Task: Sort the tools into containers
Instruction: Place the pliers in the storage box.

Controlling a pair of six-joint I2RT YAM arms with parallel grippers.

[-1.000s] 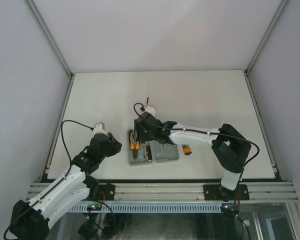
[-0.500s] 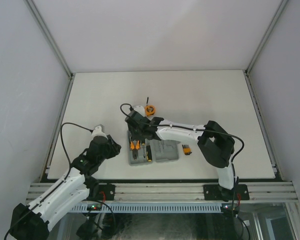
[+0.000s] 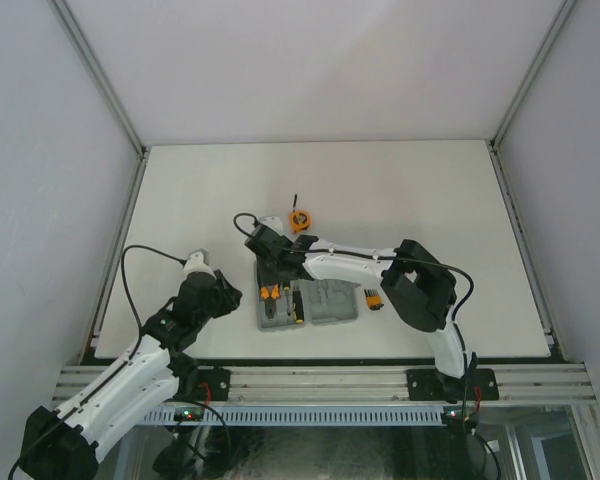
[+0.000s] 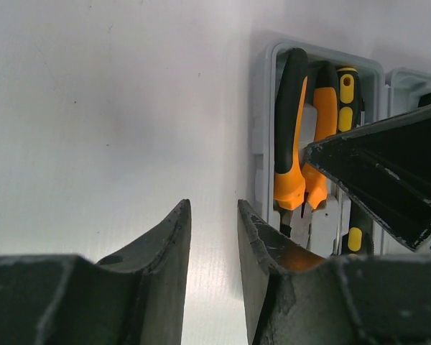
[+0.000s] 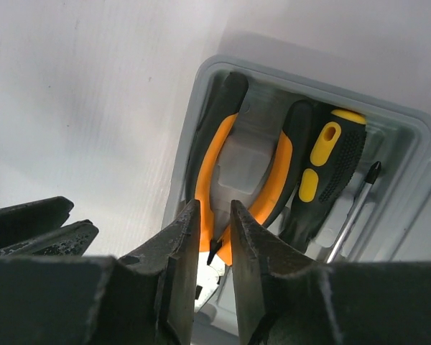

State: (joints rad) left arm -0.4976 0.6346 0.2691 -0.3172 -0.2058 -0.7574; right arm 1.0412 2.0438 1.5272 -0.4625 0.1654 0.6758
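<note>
Hovering right tool (image 5: 214, 215), slightly parted, over pliers (image 5: 207, 162)

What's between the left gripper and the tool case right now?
Only bare table, seen in the left wrist view: nothing lies between the left gripper and the tool case.

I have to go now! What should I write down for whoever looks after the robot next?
Left gripper: open, empty, beside the open grey plastic tool case.
Right gripper: jaws narrowly apart, empty, over the orange-handled pliers.
Done: pliers and a black-and-yellow screwdriver lie in the case.
To sort: round orange tape measure and small black-orange bit set sit on the table outside it.
</note>
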